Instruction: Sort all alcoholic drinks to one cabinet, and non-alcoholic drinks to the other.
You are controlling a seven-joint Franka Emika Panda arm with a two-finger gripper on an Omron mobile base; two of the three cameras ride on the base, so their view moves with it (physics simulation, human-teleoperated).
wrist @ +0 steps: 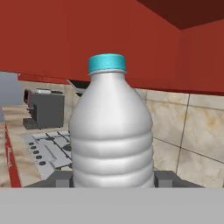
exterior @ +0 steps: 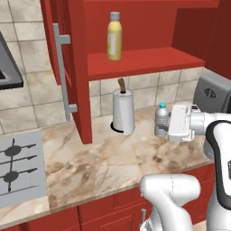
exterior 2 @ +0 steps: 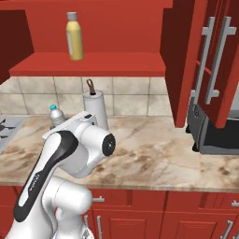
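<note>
Opaque whitish-grey plastic is seen in the water bottle (wrist: 111,131), stood upright on the marble bench (exterior: 113,167) beside the paper towel roll (exterior: 123,113) and clamped between the claw (wrist: 112,179) fingers. On the red cabinet shelf (exterior: 144,63) above, the juice bottle (exterior: 114,36) is stood.

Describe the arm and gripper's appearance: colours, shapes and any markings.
The arm is glossy white, built of rounded, bulbous links with black bands along the joints and a dark round cap on one joint. The gripper has a boxy white body; its small fingertips are dark grey. No cables show, but a black band bears printed lettering.
</note>
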